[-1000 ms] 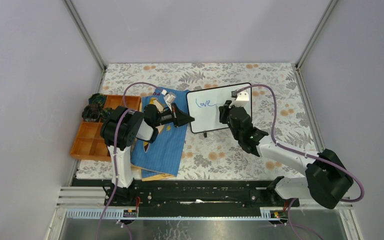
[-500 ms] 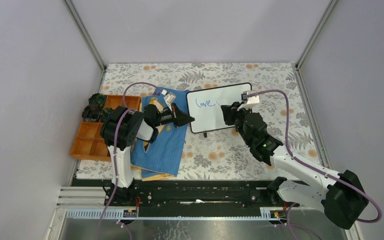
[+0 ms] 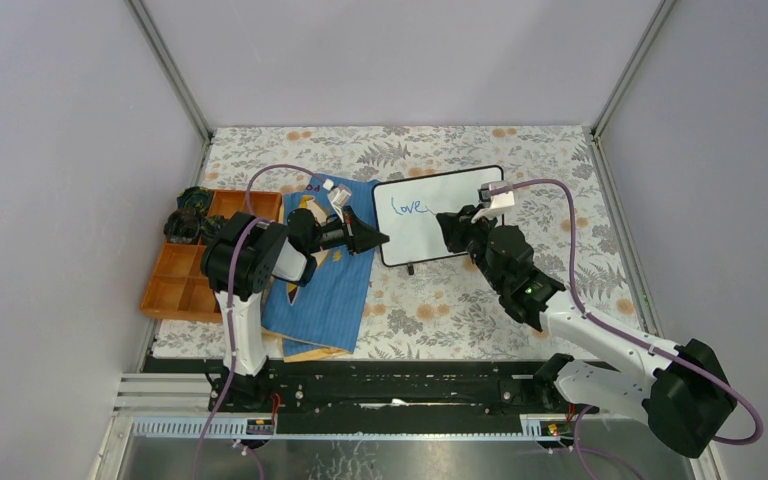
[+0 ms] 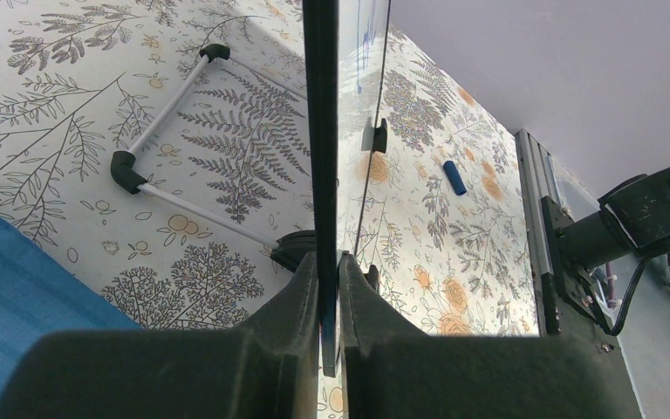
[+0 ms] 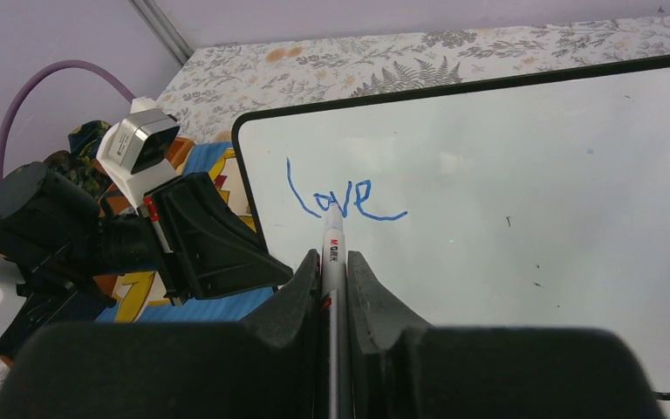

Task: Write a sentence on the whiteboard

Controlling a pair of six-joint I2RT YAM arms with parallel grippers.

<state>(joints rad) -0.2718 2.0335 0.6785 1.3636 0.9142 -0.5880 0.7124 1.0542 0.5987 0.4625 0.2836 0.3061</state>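
Blue cursive, the sentence [image 5: 340, 199] has 1 word, "love", at the upper left of the whiteboard [image 5: 532, 175], standing mid-table beside the blue cloth. We clamp its edge in the left gripper [image 4: 321, 271] to steady it; the right gripper [image 5: 332, 262] grips the marker [image 5: 332, 234], poised for writing.

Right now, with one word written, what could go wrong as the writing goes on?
1. The marker tip sits right at the blue "love"; a sideways drag could smear the word.
2. The left gripper pinches only one edge of the whiteboard, so pen pressure from the right gripper may pivot or tip it.
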